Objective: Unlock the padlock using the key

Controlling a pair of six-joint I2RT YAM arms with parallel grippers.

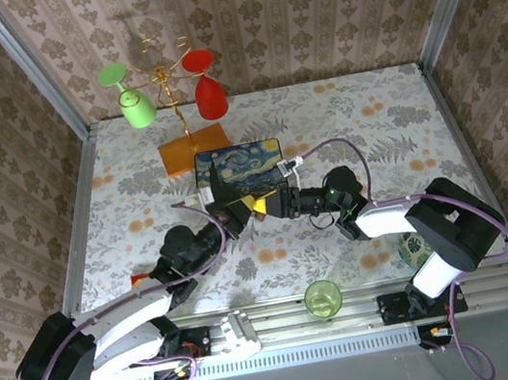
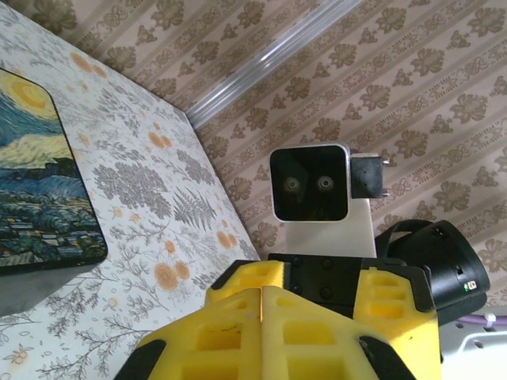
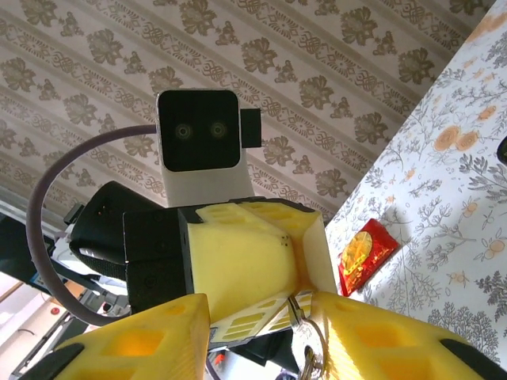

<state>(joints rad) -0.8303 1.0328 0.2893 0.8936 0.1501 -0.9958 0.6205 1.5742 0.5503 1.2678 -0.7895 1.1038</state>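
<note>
- Tabletop (image 1: 369, 122) of pale floral-print cloth, walled in by brown patterned wallpaper (image 1: 254, 14).
- Flat rectangular box (image 1: 238, 165), dark blue with a swirling painted sky and rounded corners. It lies mid-table, just beyond where the two arms meet.
- Key (image 3: 299, 332): small, thin and silvery, with a metal ring at its lower end. In the right wrist view its long axis runs roughly up and down, ring lowest. It sits at the tip of the left gripper and touches the inner face of one right finger. It is too blurred to make out the teeth.
- Left gripper (image 2: 261, 317): chunky moulded yellow fingers with hollow pockets, pressed flat together along one seam. They pinch the key.
- Right gripper (image 3: 261, 317): the same yellow fingers, standing partly apart. The key lies in a gap wider than itself.
- Left arm (image 1: 129, 318) and right arm (image 1: 415, 221), black and white, each reach inward from the near edge with elbows bent outward. Their wrists are turned nose to nose well above the cloth.
</note>
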